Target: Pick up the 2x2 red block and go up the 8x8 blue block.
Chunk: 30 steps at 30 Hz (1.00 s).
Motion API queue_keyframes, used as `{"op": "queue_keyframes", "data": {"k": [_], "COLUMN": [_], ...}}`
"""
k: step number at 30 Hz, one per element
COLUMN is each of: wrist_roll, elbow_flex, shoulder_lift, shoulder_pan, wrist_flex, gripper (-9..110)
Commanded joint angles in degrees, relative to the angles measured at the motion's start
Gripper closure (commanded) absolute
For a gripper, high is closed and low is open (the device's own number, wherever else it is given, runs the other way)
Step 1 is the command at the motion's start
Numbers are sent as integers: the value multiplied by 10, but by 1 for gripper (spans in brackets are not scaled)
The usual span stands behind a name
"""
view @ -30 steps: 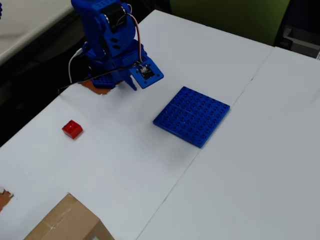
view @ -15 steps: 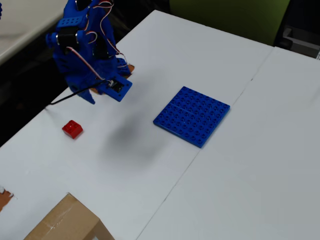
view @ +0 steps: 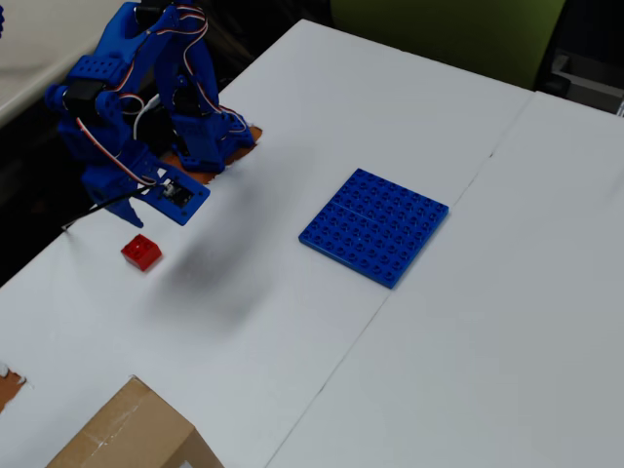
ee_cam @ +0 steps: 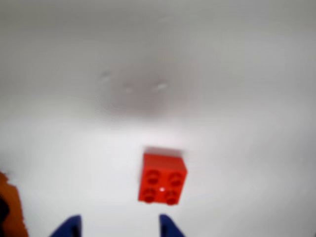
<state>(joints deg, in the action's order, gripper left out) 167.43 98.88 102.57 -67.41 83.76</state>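
Red block [ee_cam: 163, 178] lies on the table, well apart from the blue plate [view: 374, 225], just beyond the open, empty gripper [ee_cam: 118, 228], which should shift right, centre, descend, then close.

Red 2x2 block [view: 141, 252] sits flat on the white table, studs up, near the left edge in overhead view, resting on its own w/ bare white all around it. Wrist view shows it [ee_cam: 163, 178] low-centre, a bit blurred: four round studs in a square, bright red, slightly rotated vs the frame. Blue 8x8 block [view: 374, 226] lies flat mid-table in overhead view, well apart to the right of the red one, turned at an angle, stud grid up, top bare.
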Motion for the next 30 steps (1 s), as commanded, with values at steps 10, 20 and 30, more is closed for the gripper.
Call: {"op": "queue_keyframes", "data": {"k": [10, 20, 30], "wrist_roll": [-9, -8, -16], "elbow_flex": [47, 91, 92], "shoulder_lift": [-35, -49, -66], "shoulder_pan": [-53, -64, -62], "wrist_flex": [-120, -195, -214], "gripper": [75, 73, 71]}}
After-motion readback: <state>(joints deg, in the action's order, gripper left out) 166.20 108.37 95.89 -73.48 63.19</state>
